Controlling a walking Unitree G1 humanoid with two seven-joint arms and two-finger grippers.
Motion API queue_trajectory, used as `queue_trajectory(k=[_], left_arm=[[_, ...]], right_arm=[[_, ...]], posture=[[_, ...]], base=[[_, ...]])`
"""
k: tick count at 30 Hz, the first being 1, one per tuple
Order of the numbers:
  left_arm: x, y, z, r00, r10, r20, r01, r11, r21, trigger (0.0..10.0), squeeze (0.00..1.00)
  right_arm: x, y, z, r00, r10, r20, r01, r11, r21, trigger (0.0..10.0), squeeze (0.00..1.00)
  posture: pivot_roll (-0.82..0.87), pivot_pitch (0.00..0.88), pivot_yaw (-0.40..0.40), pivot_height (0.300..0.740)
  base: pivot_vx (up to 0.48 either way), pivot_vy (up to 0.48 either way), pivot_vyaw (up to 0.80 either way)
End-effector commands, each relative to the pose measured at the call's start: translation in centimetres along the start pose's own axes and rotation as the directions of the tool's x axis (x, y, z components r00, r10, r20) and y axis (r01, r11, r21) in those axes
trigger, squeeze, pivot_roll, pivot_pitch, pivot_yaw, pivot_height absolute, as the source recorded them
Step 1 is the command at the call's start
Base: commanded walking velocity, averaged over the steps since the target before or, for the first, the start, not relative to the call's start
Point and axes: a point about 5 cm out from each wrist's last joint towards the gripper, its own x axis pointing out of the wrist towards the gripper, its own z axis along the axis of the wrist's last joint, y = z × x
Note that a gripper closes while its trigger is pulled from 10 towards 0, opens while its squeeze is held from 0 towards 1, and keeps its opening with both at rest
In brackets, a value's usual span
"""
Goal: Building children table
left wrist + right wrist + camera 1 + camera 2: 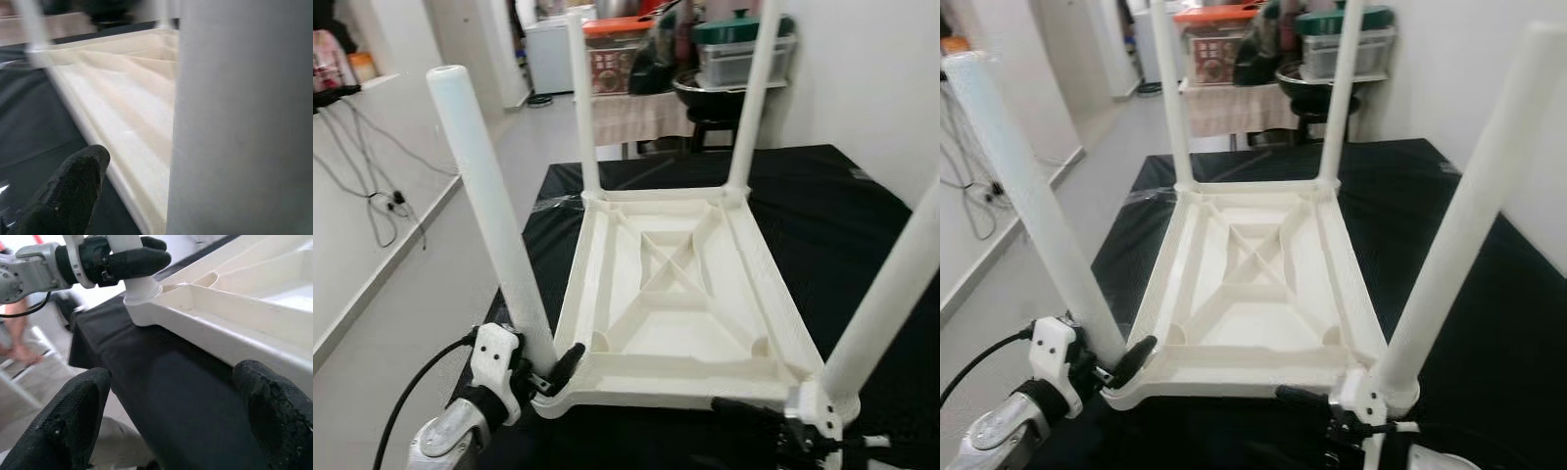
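White walls (862, 88) both sides. Pale grey floor (431, 294), cables (372, 196) trailing along left wall. Black-draped tabletop (822, 215). Beyond it, cluttered table with storage bins (744, 54), white appliance (548, 54).

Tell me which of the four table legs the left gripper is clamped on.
The near left leg; the left gripper grips its base.

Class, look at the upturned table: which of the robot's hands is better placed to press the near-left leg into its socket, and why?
Left. The left hand grips the base of the near-left leg; the right hand is open beside the tabletop.
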Motion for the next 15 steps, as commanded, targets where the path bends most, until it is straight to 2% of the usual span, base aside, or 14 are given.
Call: queue_trajectory(k=[1, 10, 11, 15], left_arm=[[0.9, -0.3, 0.1, 1.0, -0.015, -0.018, 0.015, 1.0, 0.018, 10.0, 0.0], [1.4, -0.7, 0.3, 0.999, -0.04, -0.006, 0.04, 0.999, 0.029, 10.0, 0.0], [1.4, -0.8, 0.1, 0.999, -0.05, -0.013, 0.05, 0.998, 0.034, 10.0, 0.0], [1.4, -0.9, 0.0, 0.998, -0.056, -0.019, 0.056, 0.998, 0.04, 10.0, 0.0]], right_arm=[[-0.5, 0.2, 0.2, 1.0, -0.024, -0.001, 0.024, 1.0, 0.001, 10.0, 0.0], [-1.8, -0.4, 0.5, 0.99, -0.142, 0.006, 0.142, 0.99, -0.019, 10.0, 0.0], [-2.2, -1.6, 1.5, 0.969, -0.233, 0.078, 0.237, 0.971, -0.043, 10.0, 0.0], [-2.4, -2.5, 2.4, 0.942, -0.305, 0.139, 0.315, 0.947, -0.057, 10.0, 0.0]], posture=[[-0.14, 0.0, 0.073, 0.74], [-0.16, 0.0, 0.083, 0.74], [-0.16, 0.0, 0.087, 0.74], [-0.16, 0.0, 0.086, 0.74]], base=[[0.0, 0.0, -0.8], [0.0, 0.0, -0.8], [0.0, 0.0, 0.0], [0.0, 0.0, 0.0]])
